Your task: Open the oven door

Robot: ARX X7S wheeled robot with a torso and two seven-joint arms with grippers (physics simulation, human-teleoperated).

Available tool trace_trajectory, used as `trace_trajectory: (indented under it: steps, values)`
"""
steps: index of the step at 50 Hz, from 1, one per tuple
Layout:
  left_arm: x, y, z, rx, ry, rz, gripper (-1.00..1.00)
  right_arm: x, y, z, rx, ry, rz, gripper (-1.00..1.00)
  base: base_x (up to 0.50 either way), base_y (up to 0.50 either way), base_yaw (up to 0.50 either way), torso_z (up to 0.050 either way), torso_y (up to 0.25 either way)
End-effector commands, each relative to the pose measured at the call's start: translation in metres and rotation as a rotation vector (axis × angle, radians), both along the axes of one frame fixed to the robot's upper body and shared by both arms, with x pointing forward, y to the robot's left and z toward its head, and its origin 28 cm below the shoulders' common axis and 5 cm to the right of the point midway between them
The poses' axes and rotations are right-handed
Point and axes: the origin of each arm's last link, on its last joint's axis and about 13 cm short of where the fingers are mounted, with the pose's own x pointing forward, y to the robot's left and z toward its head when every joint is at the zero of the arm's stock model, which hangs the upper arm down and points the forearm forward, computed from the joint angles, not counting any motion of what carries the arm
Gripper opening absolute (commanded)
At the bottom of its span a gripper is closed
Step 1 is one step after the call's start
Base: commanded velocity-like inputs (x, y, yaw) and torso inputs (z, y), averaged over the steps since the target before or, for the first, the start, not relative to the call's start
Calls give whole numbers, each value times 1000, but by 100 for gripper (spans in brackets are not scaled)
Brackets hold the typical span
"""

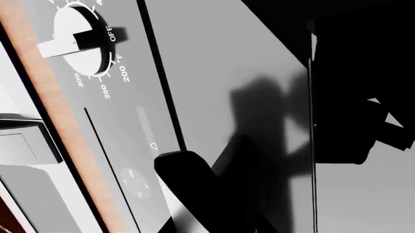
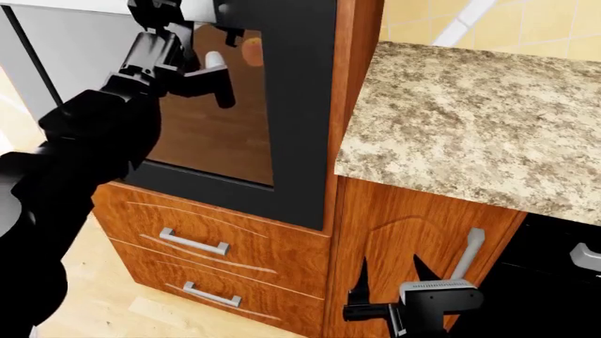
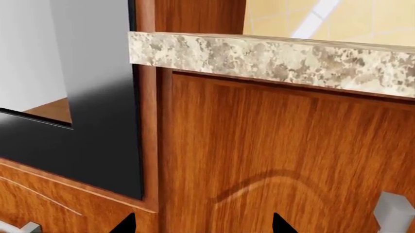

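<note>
Your left gripper (image 2: 202,74) is reaching up at the top of the oven door (image 2: 300,105), its jaws around the black bar handle (image 2: 214,63), though you cannot tell how tightly. The door is sitting above the wooden drawers (image 2: 202,246), beside the granite countertop (image 2: 469,120). Your right gripper (image 2: 390,271) is hanging with jaws spread, empty, before the cabinet door (image 3: 279,155).

This place is a home kitchen. A built-in oven door (image 2: 281,105) with a black frame and a big glass window stands in wooden cabinets. Under it are two wooden drawers (image 2: 207,246) with grey handles. Beside it is a speckled stone countertop (image 2: 469,120) over a wooden cabinet door (image 2: 404,232). A temperature knob (image 1: 81,41) has "OFF" and degree numbers around it. The wall (image 2: 507,21) behind has yellow tiles.
</note>
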Motion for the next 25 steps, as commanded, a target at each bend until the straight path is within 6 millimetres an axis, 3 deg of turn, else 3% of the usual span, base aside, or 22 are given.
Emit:
trace_trajectory:
  steps: [1,25]
  values:
    - [0,-3,10,-25,-35,-26,-100,0,0,0,-3,-1,1,100,0,0,0,0,0]
    - [-8,1,15,10,-117,-69,-100,1,1,-1,-9,-2,7,100,0,0,-1,0,3]
